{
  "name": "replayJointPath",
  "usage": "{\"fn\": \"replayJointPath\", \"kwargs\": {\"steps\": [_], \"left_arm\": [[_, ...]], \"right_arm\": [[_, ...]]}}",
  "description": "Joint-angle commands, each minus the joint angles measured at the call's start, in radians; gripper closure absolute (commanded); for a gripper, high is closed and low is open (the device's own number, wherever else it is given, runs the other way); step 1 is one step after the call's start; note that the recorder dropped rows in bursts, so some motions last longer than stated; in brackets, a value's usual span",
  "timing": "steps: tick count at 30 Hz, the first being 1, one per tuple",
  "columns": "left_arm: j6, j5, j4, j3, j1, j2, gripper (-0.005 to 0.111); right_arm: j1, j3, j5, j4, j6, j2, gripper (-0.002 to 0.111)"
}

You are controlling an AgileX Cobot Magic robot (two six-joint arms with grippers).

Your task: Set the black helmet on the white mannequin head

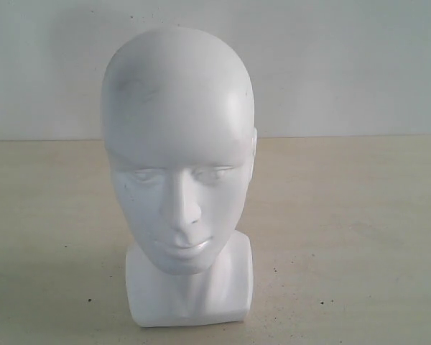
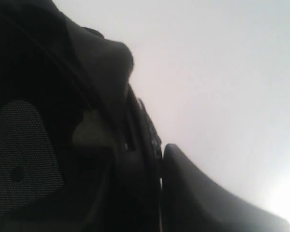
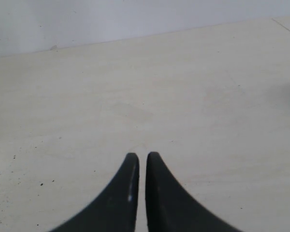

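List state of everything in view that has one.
head: upright on table, bare.
helmet: not on head, rim clamped in left hand.
left hand: shut on helmet.
right hand: shut, empty, above table.
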Motion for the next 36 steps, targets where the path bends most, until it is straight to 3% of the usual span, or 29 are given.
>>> {"fn": "replayJointPath", "kwargs": {"steps": [1,8,17,28,36], "left_arm": [[-0.340,-0.240,0.217,-0.025,-0.002,0.044,0.102],[-0.539,-0.426,0.262,-0.070,-0.002,0.139,0.102],[-0.769,-0.556,0.343,-0.255,-0.002,0.285,0.102],[-1.162,-0.798,0.383,-0.408,-0.002,0.482,0.102],[-1.353,-0.798,0.418,-0.511,-0.002,0.590,0.102]], "right_arm": [[0.000,-0.001,-0.004,-0.001,-0.002,-0.003,0.102],[0.000,-0.001,-0.004,-0.001,-0.002,-0.003,0.102],[0.000,-0.001,-0.004,-0.001,-0.002,-0.003,0.102],[0.000,-0.001,-0.004,-0.001,-0.002,-0.003,0.102],[0.000,-0.001,-0.004,-0.001,-0.002,-0.003,0.102]]}}
